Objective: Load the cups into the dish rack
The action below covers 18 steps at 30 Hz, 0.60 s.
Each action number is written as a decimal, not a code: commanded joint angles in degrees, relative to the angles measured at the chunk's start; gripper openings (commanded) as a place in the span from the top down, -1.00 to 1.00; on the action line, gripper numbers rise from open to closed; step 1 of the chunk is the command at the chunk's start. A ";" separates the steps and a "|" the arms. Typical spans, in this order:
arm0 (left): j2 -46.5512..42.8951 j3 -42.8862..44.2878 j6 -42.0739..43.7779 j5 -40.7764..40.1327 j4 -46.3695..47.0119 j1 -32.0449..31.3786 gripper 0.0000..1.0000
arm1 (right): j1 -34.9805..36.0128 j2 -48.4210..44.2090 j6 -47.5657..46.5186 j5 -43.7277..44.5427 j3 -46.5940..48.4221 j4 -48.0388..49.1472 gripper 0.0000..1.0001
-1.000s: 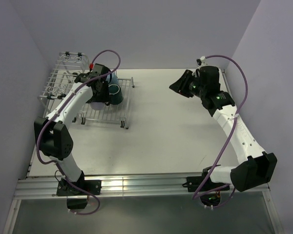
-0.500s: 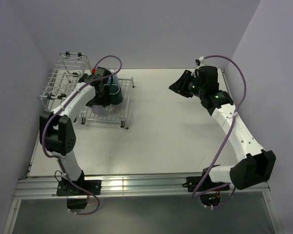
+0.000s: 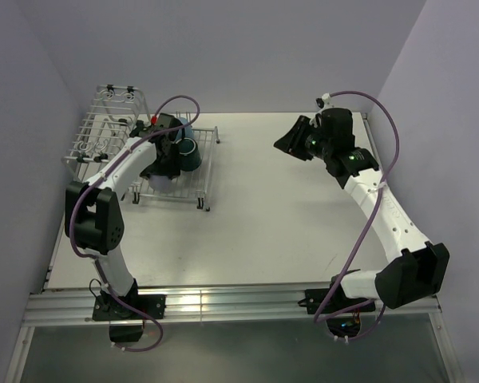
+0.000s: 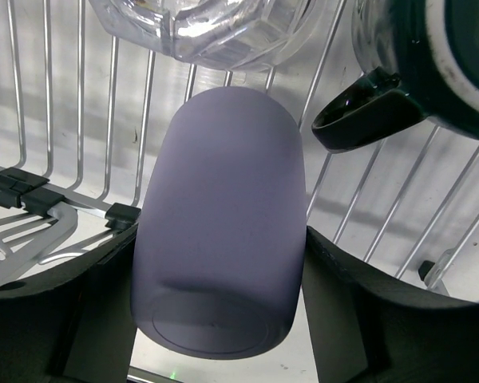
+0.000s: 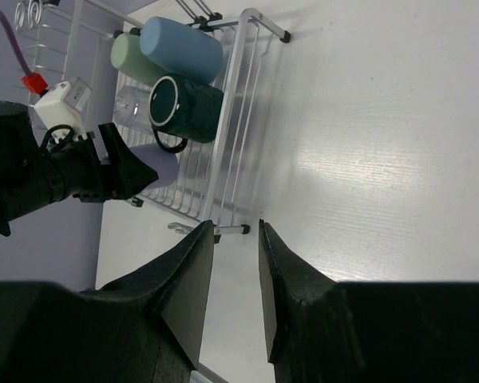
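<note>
Lavender cup (image 4: pixel 219 215): on its side over the rack (image 4: pixel 64 120) tray, just beside the glass (image 4: pixel 207 28) and mug (image 4: pixel 431 64).
Left gripper (image 4: pixel 219 239): you grip the lavender cup, a finger on each side.
Right gripper (image 5: pixel 235 239): fingers slightly parted, empty, above the table (image 5: pixel 383 159), well apart from the rack.

No writing, number or brand mark is legible on the lavender plastic tumbler (image 4: pixel 219 239), the dark green handled mug (image 5: pixel 184 108) or the white wire dish rack (image 5: pixel 235 136).

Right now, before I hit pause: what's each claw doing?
Left claw: closed on the lavender cup.
Right claw: slightly open, holding nothing.
</note>
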 commanded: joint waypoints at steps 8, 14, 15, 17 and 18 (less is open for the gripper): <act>-0.49 -1.01 0.07 -1.64 1.65 0.18 -0.61 | 0.79 0.52 -0.68 1.02 -0.50 1.12 0.27; -0.85 -0.92 -0.02 -1.81 1.48 0.18 -0.89 | 1.06 0.60 -0.68 1.19 -0.33 1.03 0.27; -0.85 -0.92 -0.02 -1.99 1.57 0.18 -0.89 | 1.06 0.60 -0.77 1.20 -0.24 1.03 0.27; -1.20 -0.84 -0.11 -1.99 1.39 0.18 -0.90 | 1.15 0.69 -0.77 1.20 -0.24 0.94 0.27; -1.37 -0.75 -0.19 -2.08 1.30 0.18 -0.90 | 1.15 0.69 -0.86 1.28 -0.15 0.86 0.27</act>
